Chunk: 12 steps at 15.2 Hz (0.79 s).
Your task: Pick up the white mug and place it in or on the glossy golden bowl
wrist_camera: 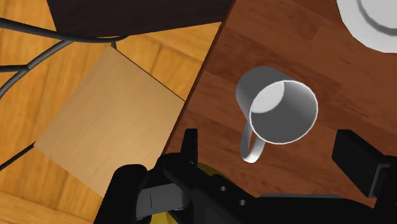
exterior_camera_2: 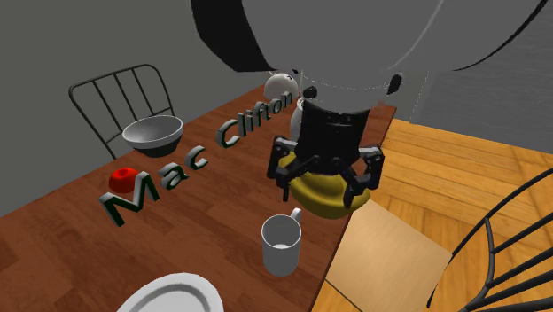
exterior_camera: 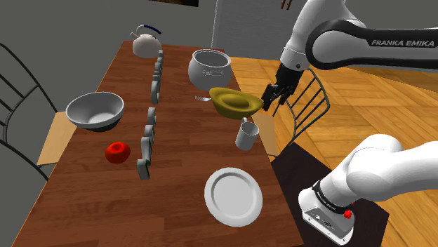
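1. Starting at the shoulder view's left, you can set aside the grey bowl (exterior_camera: pixel 95 111), the red fruit (exterior_camera: pixel 118 151) and the row of standing letters (exterior_camera: pixel 149 137). They lie well apart from the work, and only a very wide swing would trouble them.
2. Next comes the golden bowl (exterior_camera: pixel 235 102), near the table's (exterior_camera: pixel 84 182) edge and just beside the gripper (exterior_camera: pixel 272 100). A descent that drifts toward it could clip its rim and shove it. Its sides look shallow and uneven, so a mug let go off-centre may tip out.
3. The white mug (exterior_camera: pixel 246 135) stands upright on the wood between the golden bowl and the white plate (exterior_camera: pixel 233 196), close to the same edge. In the wrist view it lies ahead of the fingers, roughly in line with the gap, with its handle (wrist_camera: pixel 251 143) turned toward the hand. If a finger lands on that handle, the mug will likely spin or topple rather than seat.
4. The gripper hovers above that edge with its jaws spread wide and nothing between them. You have not grasped the mug yet. A one-sided touch on closing would push the mug along, not clamp it.
5. Furthest right, past the edge, is the tan chair seat (wrist_camera: pixel 108 121). A nudge that way could send the mug off the table.
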Tool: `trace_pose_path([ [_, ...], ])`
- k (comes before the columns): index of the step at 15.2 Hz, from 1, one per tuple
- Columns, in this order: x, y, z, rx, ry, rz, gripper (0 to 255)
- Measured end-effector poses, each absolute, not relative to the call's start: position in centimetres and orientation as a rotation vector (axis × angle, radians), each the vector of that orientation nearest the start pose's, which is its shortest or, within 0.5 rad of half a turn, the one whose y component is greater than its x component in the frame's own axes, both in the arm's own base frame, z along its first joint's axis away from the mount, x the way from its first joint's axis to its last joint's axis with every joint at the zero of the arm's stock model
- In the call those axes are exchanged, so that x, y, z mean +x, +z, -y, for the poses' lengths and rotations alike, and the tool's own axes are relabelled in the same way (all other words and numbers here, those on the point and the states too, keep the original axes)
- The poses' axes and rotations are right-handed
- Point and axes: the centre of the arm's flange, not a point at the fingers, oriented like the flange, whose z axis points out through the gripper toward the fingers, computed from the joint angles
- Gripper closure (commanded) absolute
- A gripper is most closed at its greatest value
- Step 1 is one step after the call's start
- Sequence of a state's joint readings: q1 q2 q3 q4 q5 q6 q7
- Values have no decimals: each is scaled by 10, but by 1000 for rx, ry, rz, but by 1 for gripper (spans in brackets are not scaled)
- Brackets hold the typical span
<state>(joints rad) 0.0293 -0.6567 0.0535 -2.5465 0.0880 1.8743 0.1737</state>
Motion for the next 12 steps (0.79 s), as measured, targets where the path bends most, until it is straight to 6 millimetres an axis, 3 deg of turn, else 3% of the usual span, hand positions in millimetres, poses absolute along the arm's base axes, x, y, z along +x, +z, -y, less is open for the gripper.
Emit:
trace_pose_path([
  [7, 370, 398, -58, -3130, 43, -162, 0],
  [12, 374, 367, -59, -3135, 41, -157, 0],
])
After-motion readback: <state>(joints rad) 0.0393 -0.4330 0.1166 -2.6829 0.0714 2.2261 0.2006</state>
